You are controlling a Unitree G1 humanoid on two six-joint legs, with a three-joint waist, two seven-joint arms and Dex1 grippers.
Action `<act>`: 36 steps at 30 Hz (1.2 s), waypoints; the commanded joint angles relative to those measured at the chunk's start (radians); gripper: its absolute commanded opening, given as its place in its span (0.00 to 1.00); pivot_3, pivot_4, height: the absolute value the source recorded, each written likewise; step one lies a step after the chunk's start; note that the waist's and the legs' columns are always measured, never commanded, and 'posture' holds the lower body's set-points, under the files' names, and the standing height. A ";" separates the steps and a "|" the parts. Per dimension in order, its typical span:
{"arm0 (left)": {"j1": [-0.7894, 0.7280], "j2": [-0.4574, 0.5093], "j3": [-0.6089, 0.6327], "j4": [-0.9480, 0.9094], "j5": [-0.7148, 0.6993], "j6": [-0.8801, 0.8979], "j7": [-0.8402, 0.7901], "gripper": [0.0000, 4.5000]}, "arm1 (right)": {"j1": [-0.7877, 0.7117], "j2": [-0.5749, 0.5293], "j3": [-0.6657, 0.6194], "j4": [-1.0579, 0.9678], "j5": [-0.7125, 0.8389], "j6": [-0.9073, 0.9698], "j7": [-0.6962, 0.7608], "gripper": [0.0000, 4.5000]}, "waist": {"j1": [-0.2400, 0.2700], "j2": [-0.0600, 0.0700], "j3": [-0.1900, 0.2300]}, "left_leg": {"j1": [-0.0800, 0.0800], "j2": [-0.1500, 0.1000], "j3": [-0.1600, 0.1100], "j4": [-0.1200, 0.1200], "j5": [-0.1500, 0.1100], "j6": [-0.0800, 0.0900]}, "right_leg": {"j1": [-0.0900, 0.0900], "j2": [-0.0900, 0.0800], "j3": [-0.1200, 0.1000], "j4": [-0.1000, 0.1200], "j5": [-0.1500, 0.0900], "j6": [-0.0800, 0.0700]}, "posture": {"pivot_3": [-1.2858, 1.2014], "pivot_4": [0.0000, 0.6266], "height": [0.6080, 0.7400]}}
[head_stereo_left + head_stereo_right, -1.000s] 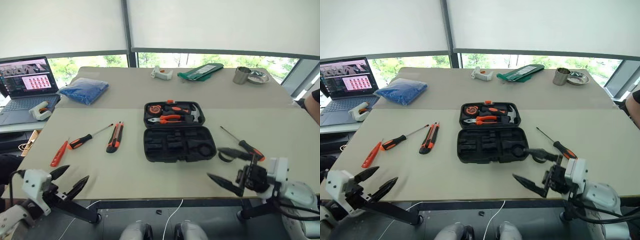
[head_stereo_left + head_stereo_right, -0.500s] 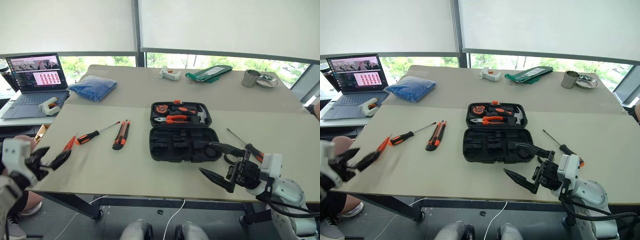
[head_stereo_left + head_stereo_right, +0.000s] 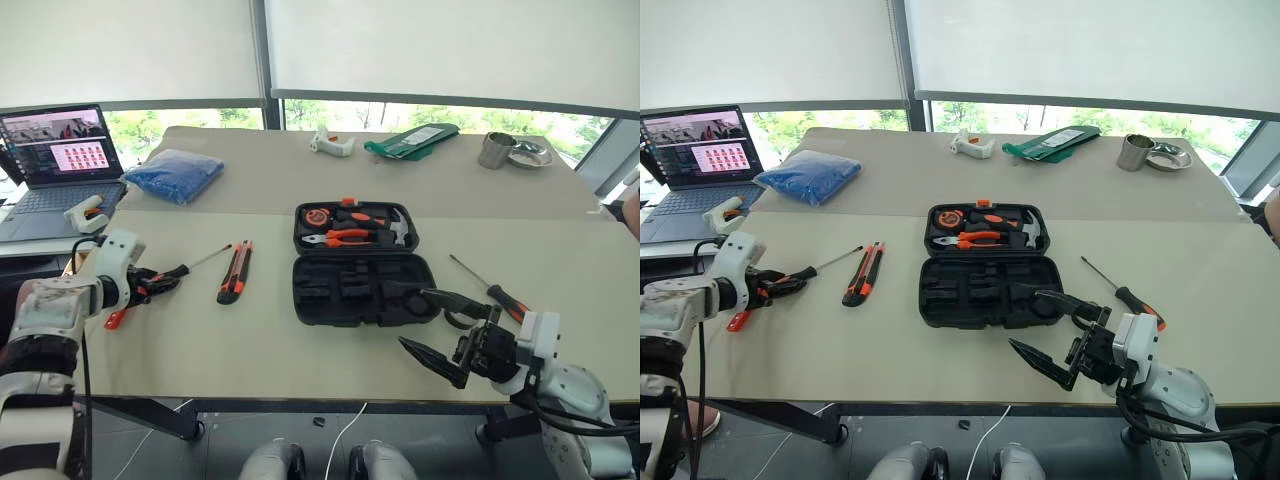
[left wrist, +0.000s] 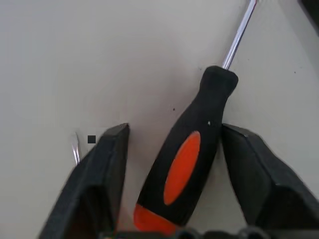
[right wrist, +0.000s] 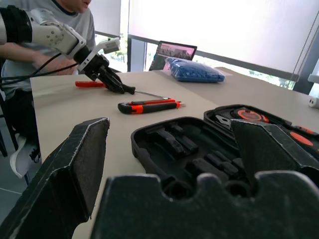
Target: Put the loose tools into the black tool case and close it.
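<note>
The black tool case (image 3: 362, 264) lies open mid-table, well right of the left gripper (image 3: 158, 284); its fingers straddle the far-left screwdriver (image 4: 185, 160) handle, not visibly clamped; close squarely on the handle before lifting. The right gripper (image 3: 440, 325) hangs spread and empty near the case.

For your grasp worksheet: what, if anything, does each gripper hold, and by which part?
Nothing is held yet. The left gripper straddles a screwdriver's handle, one finger touching; the right gripper is open, empty.

Head stereo pair looks forward and down over the whole worktop (image 3: 300, 360). Left wrist view sits very close above a screwdriver (image 4: 187, 167). Right wrist view looks low across the open tool case (image 5: 209, 149); all share the worktop.
</note>
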 commanded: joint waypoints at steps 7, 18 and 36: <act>-0.029 -0.047 0.114 0.019 -0.027 -0.298 -0.093 0.19 | 0.020 -0.017 -0.066 -0.066 0.011 -0.009 -0.028 1.00 | 0.001 -0.004 0.002 | 0.000 0.000 0.000 0.002 0.000 0.001 | 0.001 -0.009 -0.011 0.000 0.001 0.001 | 0.52 0.24 1.00; -0.161 -0.196 -0.159 -0.297 0.089 -0.470 -0.337 0.19 | -0.034 -0.135 -0.233 0.064 0.036 0.027 -0.013 1.00 | 0.016 -0.005 0.003 | -0.001 -0.003 0.000 0.007 -0.001 0.003 | 0.005 -0.014 -0.016 0.000 0.002 0.004 | 0.52 0.24 1.00; -0.434 -0.522 -0.443 0.068 0.460 -0.611 -0.155 0.19 | 0.058 -0.167 -0.275 0.058 0.031 0.065 0.026 1.00 | 0.020 -0.006 0.004 | -0.008 -0.003 0.000 0.020 -0.003 0.029 | 0.004 -0.012 -0.016 0.002 0.004 0.014 | 0.52 0.24 1.00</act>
